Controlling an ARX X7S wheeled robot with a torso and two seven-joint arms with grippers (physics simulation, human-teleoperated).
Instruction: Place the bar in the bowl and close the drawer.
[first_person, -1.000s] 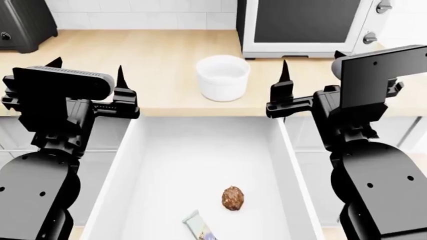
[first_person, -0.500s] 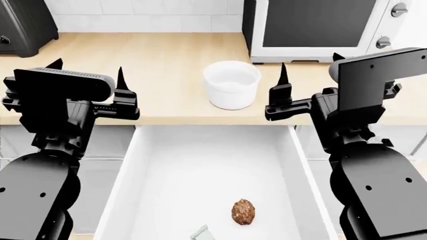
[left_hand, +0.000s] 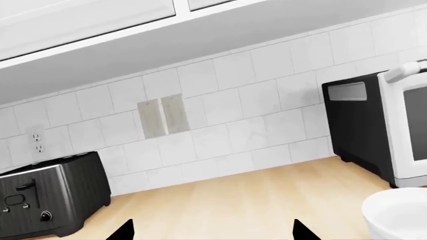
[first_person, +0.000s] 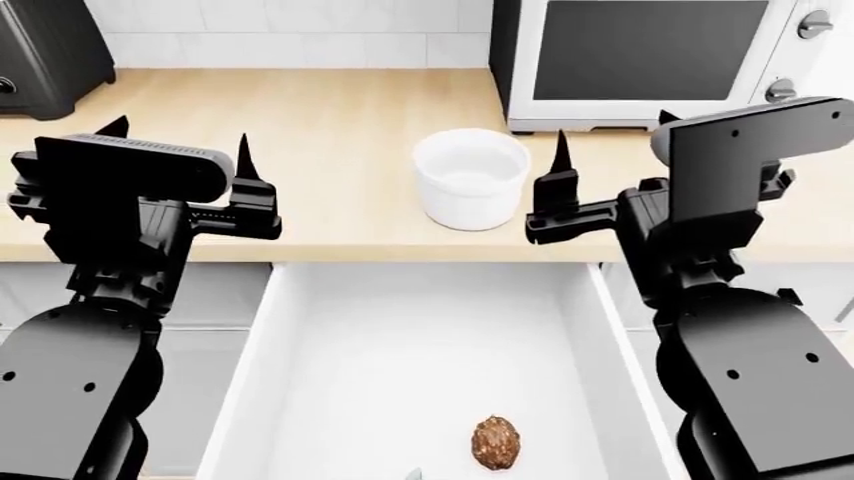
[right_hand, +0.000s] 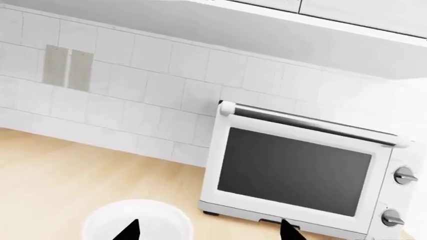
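The white bowl stands upright on the wooden counter, just behind the open drawer. It also shows at the edge of the left wrist view and in the right wrist view. Of the bar, only a pale tip shows in the drawer at the head view's bottom edge. My left gripper and right gripper hover open above the counter's front edge, either side of the bowl, holding nothing.
A brown lumpy ball lies in the drawer near its front. A black toaster stands at the back left of the counter. A white toaster oven stands at the back right, behind the bowl.
The head view has shifted: bowl, counter and drawer have slid lower and rightward in it. The bar has nearly left the bottom edge. Both grippers keep their pose, open.
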